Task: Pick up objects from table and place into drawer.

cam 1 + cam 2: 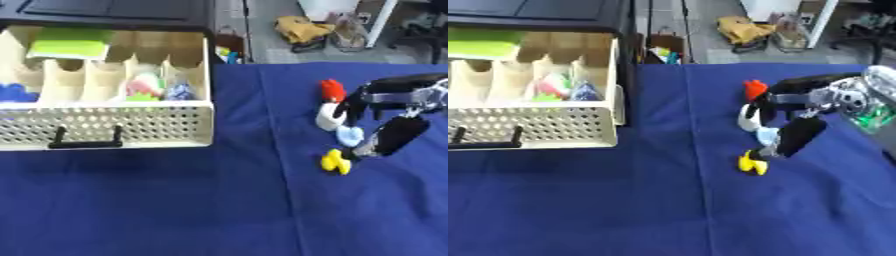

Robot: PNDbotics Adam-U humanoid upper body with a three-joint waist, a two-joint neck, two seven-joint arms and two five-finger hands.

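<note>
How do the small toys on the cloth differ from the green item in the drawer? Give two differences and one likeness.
The small toys lie on the blue cloth, outside the drawer; the green item already rests inside, across the back compartments. The toys are many-coloured, red, white, light blue and yellow, with the right robot hand over them; the green item is one flat colour and untouched. Both are brightly coloured.

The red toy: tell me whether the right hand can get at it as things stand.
Probably yes. The right hand is already over the white, light blue and yellow toys, with the red one just behind them on the blue cloth. Whether the fingers actually touch it cannot be told.
</note>
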